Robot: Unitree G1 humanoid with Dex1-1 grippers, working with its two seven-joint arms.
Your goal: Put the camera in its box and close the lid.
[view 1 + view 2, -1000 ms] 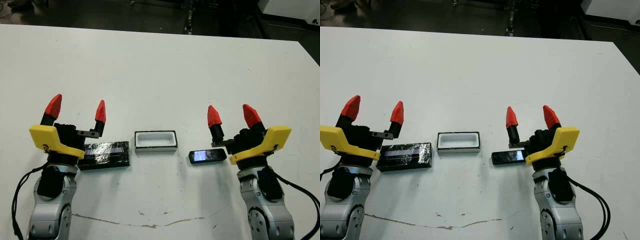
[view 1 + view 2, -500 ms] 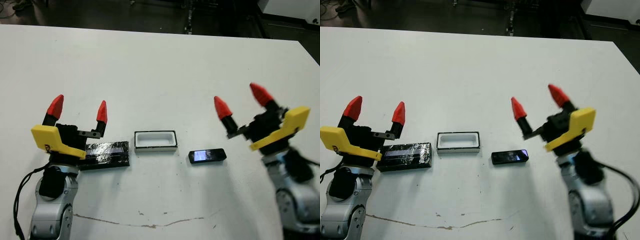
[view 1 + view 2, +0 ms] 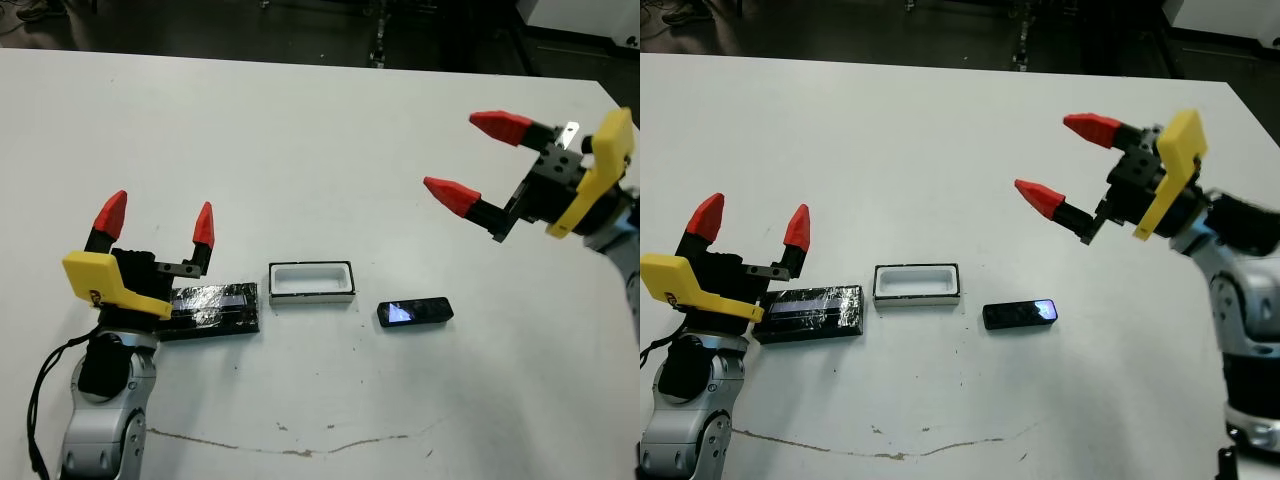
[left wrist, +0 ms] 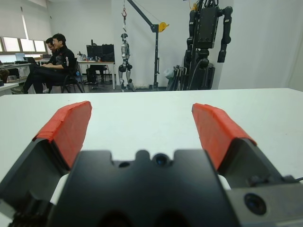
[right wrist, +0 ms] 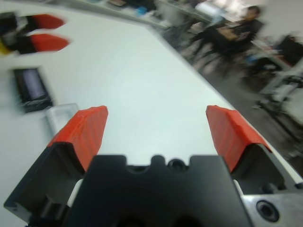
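Note:
The camera (image 3: 415,312), a small black oblong with a pale bluish screen, lies flat on the white table just right of the box (image 3: 311,295). The box is a shallow white-rimmed tray, standing uncovered with nothing inside. Left of it lies the glossy black lid (image 3: 215,305) with its silvery strip. My left gripper (image 3: 158,215) is open and hovers over the lid's left end, holding nothing. My right gripper (image 3: 455,152) is open, raised well above the table to the right and behind the camera, fingers pointing left. Its wrist view shows the box (image 5: 60,118) and lid (image 5: 31,87) far off.
The table's right edge (image 3: 620,100) runs close behind my right arm. A thin dark crack line (image 3: 290,450) crosses the table near me. Seated people (image 4: 52,61) and robot stands (image 4: 208,42) are beyond the table's far side.
My right arm has lifted away from beside the camera and swung up and to the right, turning its open fingers toward the left. The camera, box, lid and left gripper stayed put.

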